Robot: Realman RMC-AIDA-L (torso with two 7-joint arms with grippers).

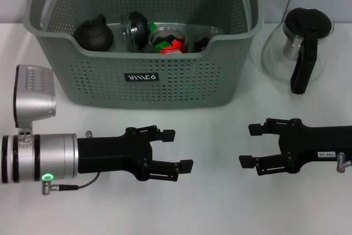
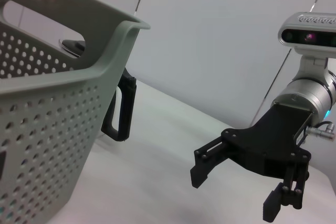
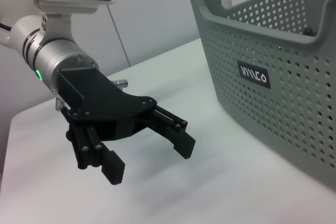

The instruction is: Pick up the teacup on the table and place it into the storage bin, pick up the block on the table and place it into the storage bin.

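The storage bin point(image 1: 99, 81), grey-green and perforated with orange clips and a black label, stands at the back middle of the table. Inside it I see a clear glass cup point(image 1: 168, 39) holding red and green pieces. My left gripper point(image 1: 177, 149) is open and empty, low over the table in front of the bin. My right gripper point(image 1: 250, 146) is open and empty, facing it from the right. The right wrist view shows the left gripper point(image 3: 149, 157) and the bin point(image 3: 273, 66). The left wrist view shows the right gripper point(image 2: 236, 192) and the bin point(image 2: 47, 129).
A black pot-like object point(image 1: 93, 33) and a dark round object point(image 1: 135, 28) also lie in the bin. A glass jug with a black handle and lid point(image 1: 300, 48) stands right of the bin; its handle point(image 2: 121, 108) shows in the left wrist view.
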